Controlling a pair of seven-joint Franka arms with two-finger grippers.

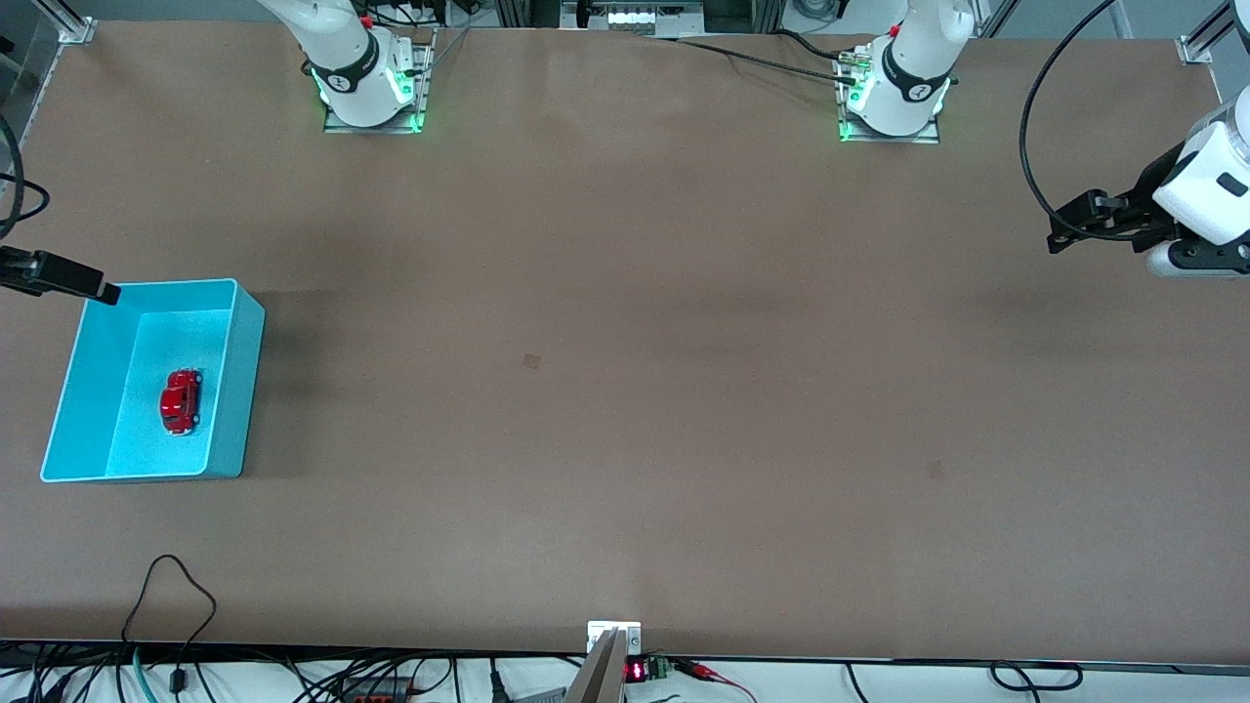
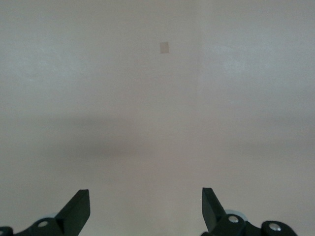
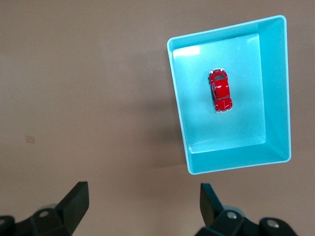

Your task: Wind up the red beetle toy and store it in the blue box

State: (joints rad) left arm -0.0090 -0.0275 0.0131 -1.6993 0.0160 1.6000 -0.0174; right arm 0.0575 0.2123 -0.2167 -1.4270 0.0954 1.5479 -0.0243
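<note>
The red beetle toy (image 1: 181, 400) lies on the floor of the blue box (image 1: 249, 381), which stands at the right arm's end of the table. The right wrist view shows the toy (image 3: 220, 90) inside the box (image 3: 278, 98), clear of the walls. My right gripper (image 1: 98, 288) is open and empty, up in the air by the box corner that lies farthest from the front camera; its jaws (image 3: 142, 201) frame bare table beside the box. My left gripper (image 1: 1064, 229) is open and empty, and waits over the left arm's end of the table (image 2: 145, 206).
A small darker patch (image 1: 531, 361) marks the brown table near its middle; it also shows in the right wrist view. Cables (image 1: 176, 596) and a small device (image 1: 613, 640) lie along the table edge nearest the front camera.
</note>
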